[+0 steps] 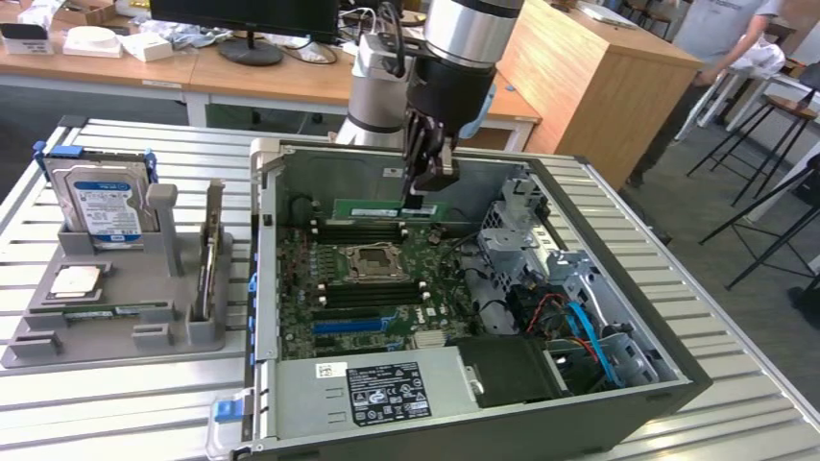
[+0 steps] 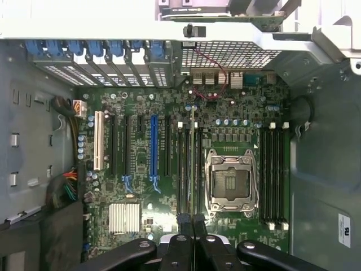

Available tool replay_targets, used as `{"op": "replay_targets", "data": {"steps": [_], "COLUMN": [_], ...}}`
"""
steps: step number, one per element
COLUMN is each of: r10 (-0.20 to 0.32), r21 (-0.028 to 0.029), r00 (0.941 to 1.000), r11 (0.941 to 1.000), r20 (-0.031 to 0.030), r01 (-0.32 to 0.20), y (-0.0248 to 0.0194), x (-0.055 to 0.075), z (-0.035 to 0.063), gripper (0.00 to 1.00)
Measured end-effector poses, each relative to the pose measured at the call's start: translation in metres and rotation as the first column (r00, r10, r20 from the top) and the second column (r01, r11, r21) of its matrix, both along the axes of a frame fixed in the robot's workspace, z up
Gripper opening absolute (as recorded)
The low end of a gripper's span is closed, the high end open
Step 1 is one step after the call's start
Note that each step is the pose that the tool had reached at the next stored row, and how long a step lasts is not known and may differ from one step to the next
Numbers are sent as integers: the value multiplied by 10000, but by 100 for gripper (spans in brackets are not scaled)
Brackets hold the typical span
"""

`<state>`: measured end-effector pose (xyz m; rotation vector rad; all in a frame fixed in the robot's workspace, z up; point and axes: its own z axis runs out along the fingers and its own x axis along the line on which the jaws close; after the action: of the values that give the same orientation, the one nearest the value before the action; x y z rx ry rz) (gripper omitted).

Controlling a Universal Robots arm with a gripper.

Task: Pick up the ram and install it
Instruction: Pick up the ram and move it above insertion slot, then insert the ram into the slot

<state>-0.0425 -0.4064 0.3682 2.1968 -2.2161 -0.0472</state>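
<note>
My gripper [image 1: 424, 195] reaches down into the open computer case [image 1: 615, 317] and is shut on the ram [image 1: 378, 208], a narrow green stick held level by one end. The stick hangs well above the motherboard [image 1: 336, 317], over the dark memory slots [image 1: 365, 233] in front of the processor socket [image 1: 372, 257]. In the wrist view the ram [image 2: 192, 164] appears edge-on as a thin line running away from my gripper [image 2: 192, 224]. It lies along the memory slots [image 2: 184, 169] beside the socket [image 2: 230, 183]. It does not touch a slot.
A grey holder [image 1: 115, 322] at the exterior view's left carries the blue-labelled hard drive [image 1: 103, 202], a silver processor chip [image 1: 75, 281] and an upright card [image 1: 211, 250]. Drive cages and cables [image 1: 564, 288] crowd the case's right side. A person [image 1: 717, 58] stands at the back right.
</note>
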Motion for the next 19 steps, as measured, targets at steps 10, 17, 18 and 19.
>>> {"op": "replay_targets", "data": {"steps": [10, 17, 18, 19], "r10": [0, 0, 0, 0], "r21": [1, 2, 2, 2], "r00": [10000, 10000, 10000, 10000], "r11": [10000, 10000, 10000, 10000], "r20": [-1, 0, 0, -1], "r01": [0, 0, 0, 0], "y": [0, 0, 0, 0], "x": [0, 0, 0, 0], "z": [-57, -59, -59, -61], "gripper": [11, 11, 11, 11]}}
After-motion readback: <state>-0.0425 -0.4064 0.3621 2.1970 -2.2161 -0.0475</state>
